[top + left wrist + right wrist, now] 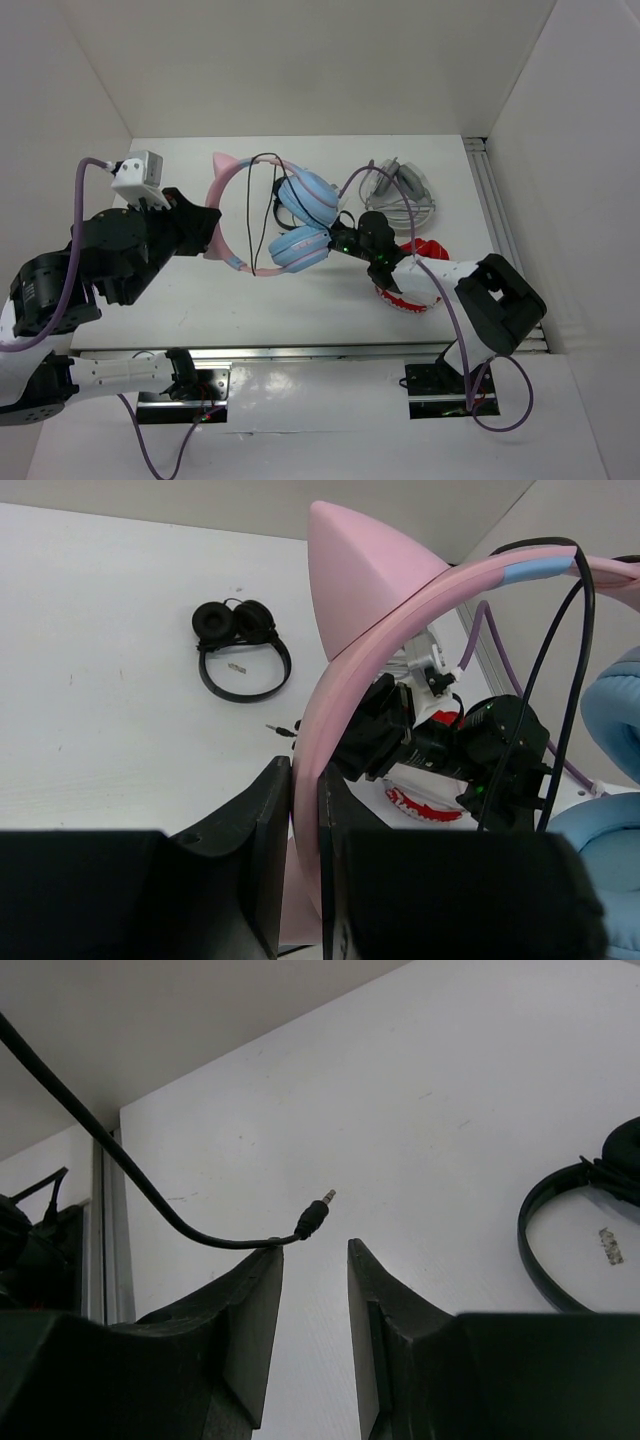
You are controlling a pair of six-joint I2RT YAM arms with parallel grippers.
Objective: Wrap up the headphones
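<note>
Two grippers share the work here. The left gripper [303, 780] is clamped on the pink headband [400, 620] of the headphones [300, 247], pinching the band just below one cat ear [365, 575] and, as far as the views show, carrying the pair lifted off the table [260, 305]. The right gripper [315, 1260] sits just beside the light blue ear cups [305, 200], its jaws parted with nothing between them. The plug [315, 1218] at the free end of the black cable [120, 1160] lies just past one fingertip, and the cord seems to brush that finger's edge. Part of the cable hangs in loose loops across the opening of the headband. The step in hand, I judge, is catching the free end to lay another turn. To do it well, the right gripper should close on the cord a little back from the plug, not on the plug itself, so it cannot flick out. It should then lead the cord round the headband under light tension, each turn snug against its neighbour, while the left grip holds the headphones steady without twisting. Slack is the risk: loose loops could slide towards the ear cups. The small black pair [240, 645] and the red-and-white pair [415, 290], both lying apart from the headphones, want a wide berth.
</note>
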